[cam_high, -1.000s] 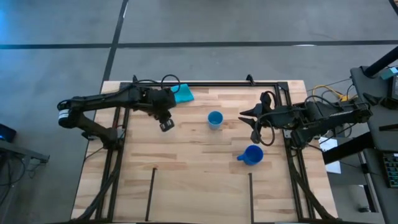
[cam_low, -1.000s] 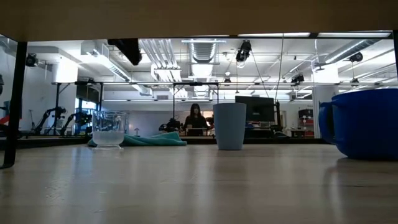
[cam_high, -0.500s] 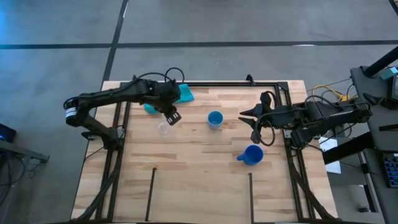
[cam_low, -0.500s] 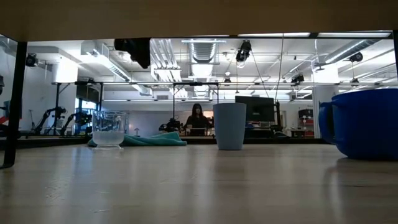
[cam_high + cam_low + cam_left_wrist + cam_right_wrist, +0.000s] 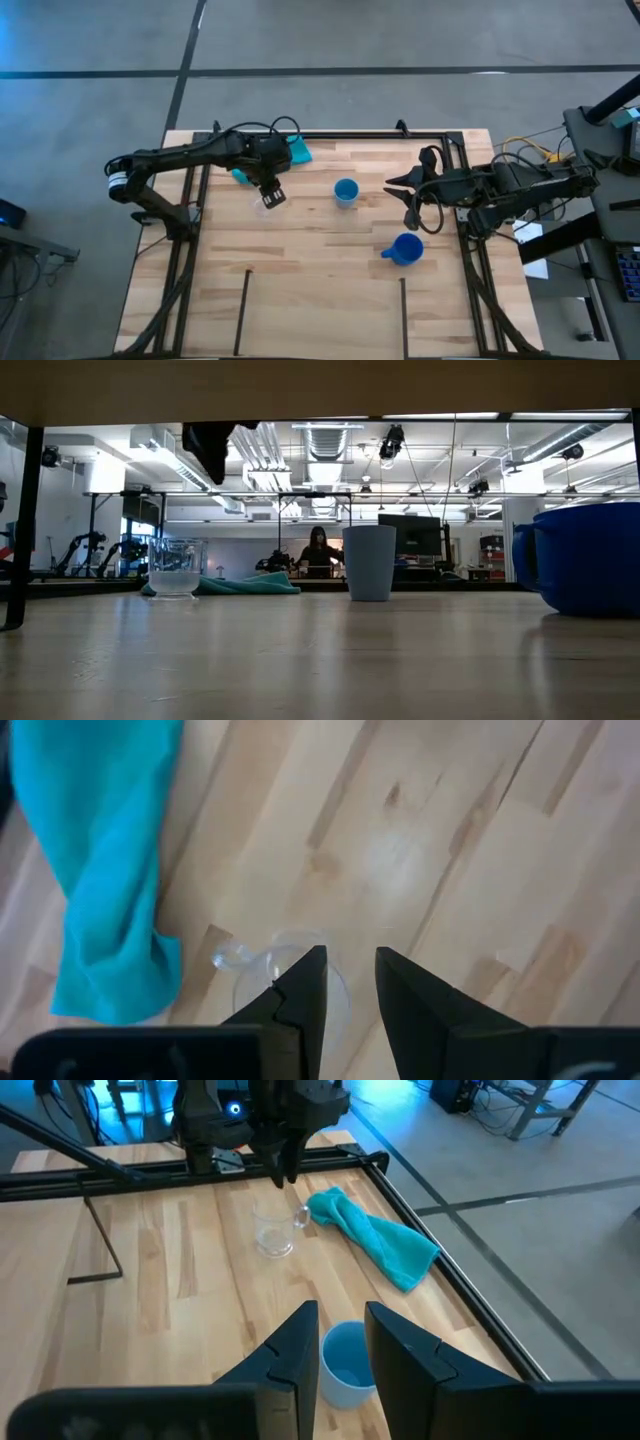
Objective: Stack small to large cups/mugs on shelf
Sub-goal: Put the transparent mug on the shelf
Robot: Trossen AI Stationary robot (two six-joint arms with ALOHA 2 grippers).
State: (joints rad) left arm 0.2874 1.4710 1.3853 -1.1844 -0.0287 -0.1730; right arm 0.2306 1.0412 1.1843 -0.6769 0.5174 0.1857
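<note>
The tiny clear cup (image 5: 273, 1232) stands on its base near the table's far left, next to the teal cloth (image 5: 375, 1235). My left gripper (image 5: 350, 960) hovers well above the clear cup (image 5: 258, 988), pointing down, fingers a narrow gap apart, touching nothing; in the low view it (image 5: 212, 455) hangs high over the cup (image 5: 176, 568). The light blue cup (image 5: 346, 191) stands upright mid-table. The dark blue mug (image 5: 405, 248) stands nearer the right. My right gripper (image 5: 400, 203) waits open at the right, facing the light blue cup (image 5: 345, 1365). The shelf (image 5: 325, 320) lies at the near edge.
Black rails (image 5: 340, 135) frame the table's far edge and sides. Two short black rods (image 5: 245, 310) (image 5: 403, 315) bound the shelf section. The teal cloth (image 5: 295, 150) lies by the far rail. Bare wood stretches between the cups and the shelf. A person sits far behind the table (image 5: 316, 550).
My left gripper swung off the clear cup toward the far edge, then came partly back over it and dipped a little, now pointing more steeply down. The clear cup, the other cups and the right arm have stayed where they were.
</note>
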